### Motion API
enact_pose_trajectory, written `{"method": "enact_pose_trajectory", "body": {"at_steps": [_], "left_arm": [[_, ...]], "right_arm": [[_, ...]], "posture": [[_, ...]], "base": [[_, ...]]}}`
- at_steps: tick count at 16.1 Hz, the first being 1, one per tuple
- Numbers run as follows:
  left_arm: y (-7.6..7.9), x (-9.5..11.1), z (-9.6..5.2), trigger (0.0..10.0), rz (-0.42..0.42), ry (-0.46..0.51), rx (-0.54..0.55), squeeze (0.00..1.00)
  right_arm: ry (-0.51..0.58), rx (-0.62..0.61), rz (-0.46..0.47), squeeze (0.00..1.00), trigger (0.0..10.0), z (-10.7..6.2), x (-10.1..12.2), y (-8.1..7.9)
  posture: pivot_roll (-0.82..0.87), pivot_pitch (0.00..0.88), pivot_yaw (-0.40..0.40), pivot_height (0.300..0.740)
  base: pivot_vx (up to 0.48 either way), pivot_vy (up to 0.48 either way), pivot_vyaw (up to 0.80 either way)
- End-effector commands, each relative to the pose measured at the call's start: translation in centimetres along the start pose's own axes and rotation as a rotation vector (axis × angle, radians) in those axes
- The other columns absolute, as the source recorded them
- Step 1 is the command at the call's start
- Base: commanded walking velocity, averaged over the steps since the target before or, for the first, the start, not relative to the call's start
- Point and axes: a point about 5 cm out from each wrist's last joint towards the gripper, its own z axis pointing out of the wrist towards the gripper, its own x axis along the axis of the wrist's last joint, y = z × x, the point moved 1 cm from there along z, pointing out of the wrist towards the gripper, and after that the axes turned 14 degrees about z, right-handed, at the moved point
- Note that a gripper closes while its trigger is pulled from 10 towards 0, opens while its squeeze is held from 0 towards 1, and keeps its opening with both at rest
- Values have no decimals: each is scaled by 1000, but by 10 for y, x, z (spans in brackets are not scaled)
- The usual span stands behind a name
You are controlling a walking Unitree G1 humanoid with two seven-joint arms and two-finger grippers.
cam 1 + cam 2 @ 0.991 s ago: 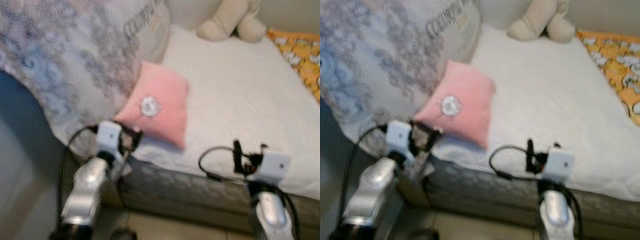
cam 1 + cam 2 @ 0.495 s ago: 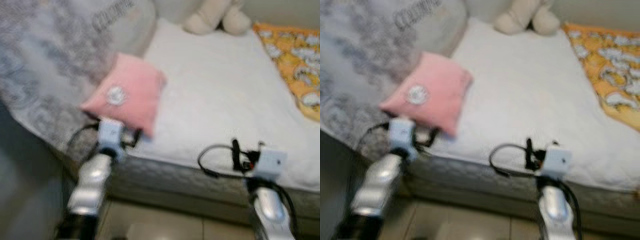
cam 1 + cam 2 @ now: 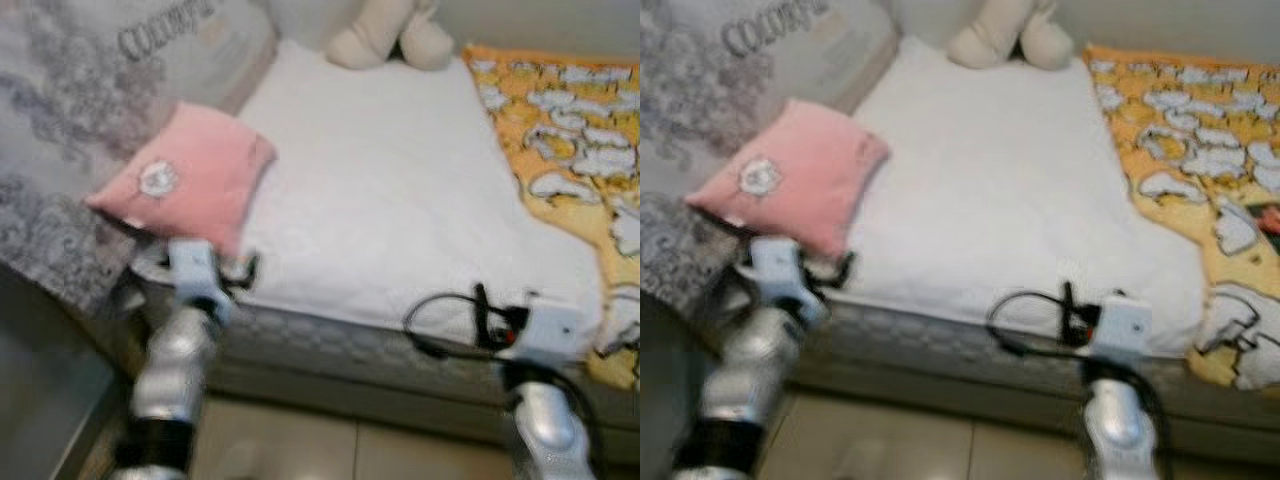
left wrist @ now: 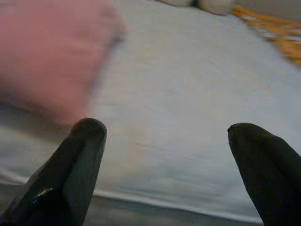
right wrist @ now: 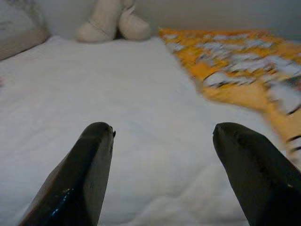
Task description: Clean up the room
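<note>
White quilted bedding covers the bed [image 3: 390, 200], which runs from the lower middle of the head views up to the top. A pink cushion [image 3: 190, 180] with a small white badge lies at the bed's left edge, in the left middle of the frame, resting partly on a large grey patterned pillow [image 3: 60, 130] that lies at the upper left. A cream plush toy [image 3: 385, 35] sits at the far end of the bed, top centre. An orange blanket with white animal shapes [image 3: 565, 130] covers the right side, from upper right down to the right edge.

Near the bed's front edge, the left tool [image 4: 164, 134] is held just below the pink cushion, its two black fingers [image 4: 80, 165] spread apart with nothing between them. The right tool [image 5: 162, 132] is held over the bed's front edge at lower right, fingers likewise spread wide and empty, pointing along the white bedding toward the plush toy. Pale floor tiles [image 3: 330, 450] show along the bottom of the frame.
</note>
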Motion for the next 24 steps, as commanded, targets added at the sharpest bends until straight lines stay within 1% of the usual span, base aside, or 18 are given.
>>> {"method": "enact_pose_trajectory", "body": {"at_steps": [1, 2, 3, 4, 5, 6, 7, 8, 11, 16, 24], "left_arm": [[-10, 0, -4, 10000, 28, 0, 13, 0], [-8, 0, -3, 10000, 61, 7, 0, 0], [-4, 5, 0, 10000, 97, 30, -21, 0], [6, 11, 3, 10000, 168, 64, -83, 0], [11, 15, 4, 10000, 186, 87, -105, 0], [16, 21, 5, 10000, 186, 116, -127, 0], [18, 24, 8, 10000, 207, 122, -138, 0], [18, 26, 10, 10000, 218, 123, -136, 0], [18, 34, 16, 10000, 216, 142, -138, 0], [25, 33, 18, 10000, 205, 142, -152, 0], [30, 33, 21, 10000, 191, 145, -161, 0]], "right_arm": [[19, 19, -1, 0, 10000, 5, 6, -5], [21, 22, -6, 0, 10000, 8, 8, -3], [18, 25, -10, 0, 10000, 9, 8, -2], [10, 30, -16, 0, 10000, 9, 7, 0], [7, 33, -17, 0, 10000, 10, 6, 0], [6, 35, -17, 0, 10000, 10, 5, -2], [4, 34, -9, 0, 10000, 11, 3, -3], [4, 34, -6, 0, 10000, 12, 2, -5], [19, 38, -1, 0, 10000, 15, 3, -10], [35, 23, -6, 0, 10000, 19, 5, -8], [18, 29, -16, 0, 10000, 17, 0, -10]], "posture": [[-16, 0, 19, 740], [-15, 0, 8, 740], [-14, 0, 2, 740], [-16, 0, -4, 740], [-16, 0, -2, 740], [-16, 0, 2, 740], [-15, 0, 7, 740], [-15, 0, 12, 740], [-18, 0, 30, 740], [-26, 0, 42, 740], [-37, 0, 46, 740]], "base": [[0, -472, 0], [0, -472, 0], [0, -469, 0], [0, -465, 0], [0, -356, 0], [0, 0, 0], [0, 0, 0], [0, -480, 0], [0, -472, 0], [0, -457, 0], [0, -454, 0]]}}
